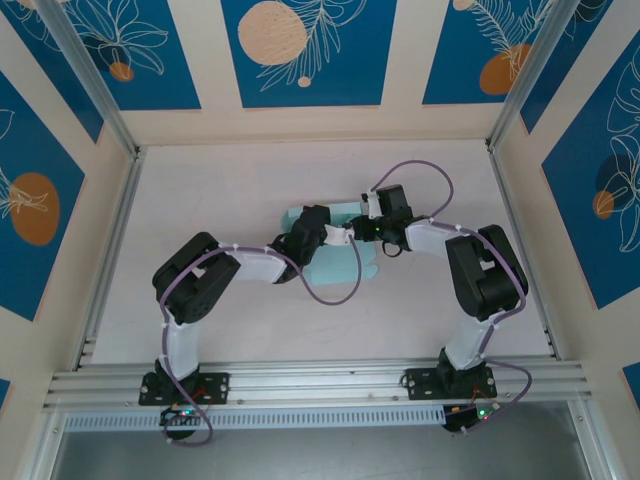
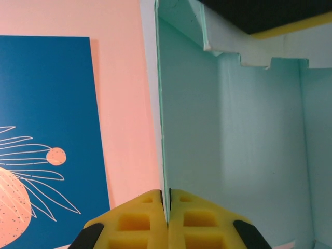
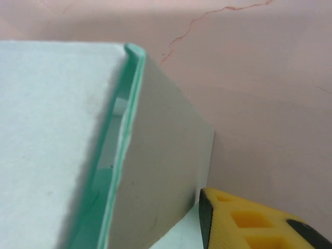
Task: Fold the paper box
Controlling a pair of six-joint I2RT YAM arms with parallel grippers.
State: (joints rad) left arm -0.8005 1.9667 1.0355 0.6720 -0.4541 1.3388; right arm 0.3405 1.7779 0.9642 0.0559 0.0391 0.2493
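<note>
The left gripper [image 2: 167, 201] is clamped on one thin upright wall of the paper box [image 2: 233, 129]. Its two yellow fingers [image 2: 135, 223] are pressed together with the card edge caught between them, as seen from the left wrist. To the right of that wall the box's hollow opens up, with pale mint panels meeting at folded corners, a notched flap along the top and bare card inside. The right gripper [image 1: 364, 228] meets the box from the right. Its wrist camera catches one yellow finger [image 3: 249, 223] just beside the box's outer wall, and whether its jaws stand apart or together cannot be told. Seen from above, the one box sits half-formed at the middle of the pale table [image 1: 200, 200], partly under the two wrists. Two arms reach in from the near edge, one from each side, and a purple cable [image 1: 330, 297] loops across the card. Blue panels [image 1: 300, 50] with orange discs line the enclosure's walls.
</note>
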